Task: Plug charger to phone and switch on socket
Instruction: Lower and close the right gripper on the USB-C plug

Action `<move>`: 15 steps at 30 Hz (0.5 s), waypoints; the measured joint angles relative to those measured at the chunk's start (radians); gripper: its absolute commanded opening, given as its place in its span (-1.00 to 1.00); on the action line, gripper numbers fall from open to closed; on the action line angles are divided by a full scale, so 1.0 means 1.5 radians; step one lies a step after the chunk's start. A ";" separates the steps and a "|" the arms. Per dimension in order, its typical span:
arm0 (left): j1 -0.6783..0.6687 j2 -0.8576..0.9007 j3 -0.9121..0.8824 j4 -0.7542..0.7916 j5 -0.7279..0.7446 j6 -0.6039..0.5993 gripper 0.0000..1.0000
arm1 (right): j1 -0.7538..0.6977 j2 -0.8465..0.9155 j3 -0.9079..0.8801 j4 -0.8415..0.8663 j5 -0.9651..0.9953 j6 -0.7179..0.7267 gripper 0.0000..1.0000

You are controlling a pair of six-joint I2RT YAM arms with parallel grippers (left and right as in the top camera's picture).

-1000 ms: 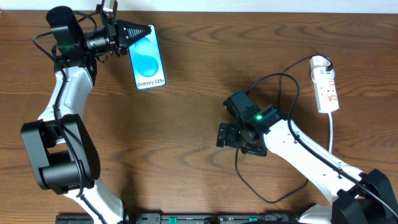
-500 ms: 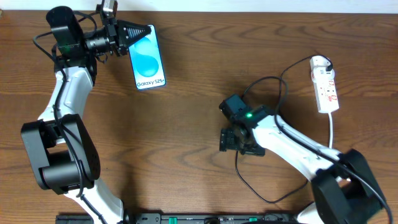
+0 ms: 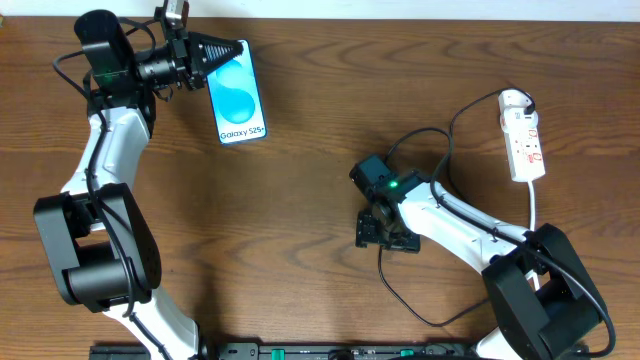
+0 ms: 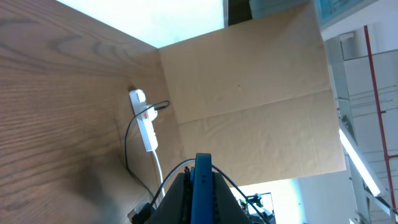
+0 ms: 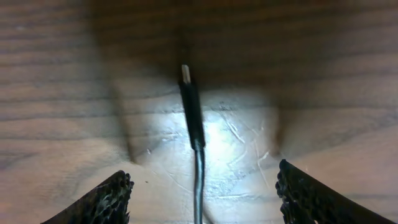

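The phone (image 3: pixel 241 100) is clamped at one end by the left gripper (image 3: pixel 238 50), at the table's far left. The right gripper (image 3: pixel 385 232) is held low over the charger (image 5: pixel 191 112) tip. The tip is seen lying flat and untouched between the fingers (image 5: pixel 106 199), which are set apart. The cable is led to the socket (image 3: pixel 525 140) at the far right.

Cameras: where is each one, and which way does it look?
Overhead: above table, facing down; both arms, phone, socket, charger.
Left wrist: on left gripper, looking across the table at the socket; fingers pinch phone.
Right wrist: on right gripper, facing down at charger tip; fingers apart.
Shared: socket, in overhead and left wrist.
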 measured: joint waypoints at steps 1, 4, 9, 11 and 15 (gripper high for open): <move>0.000 0.000 0.000 0.000 0.000 0.000 -0.86 | 0.000 0.000 0.000 0.003 0.000 -0.002 0.47; 0.000 0.000 0.000 0.000 0.000 0.000 -0.86 | -0.001 0.000 0.000 0.017 0.000 -0.010 0.49; 0.000 0.000 0.000 0.000 0.000 0.000 -0.85 | -0.018 0.000 0.000 0.023 -0.001 -0.018 0.49; 0.000 0.000 0.000 0.000 0.000 0.000 -0.86 | -0.026 0.000 0.000 0.026 -0.001 -0.022 0.43; 0.000 0.000 0.000 0.000 0.000 0.000 -0.86 | -0.031 0.000 0.000 0.028 0.000 -0.030 0.29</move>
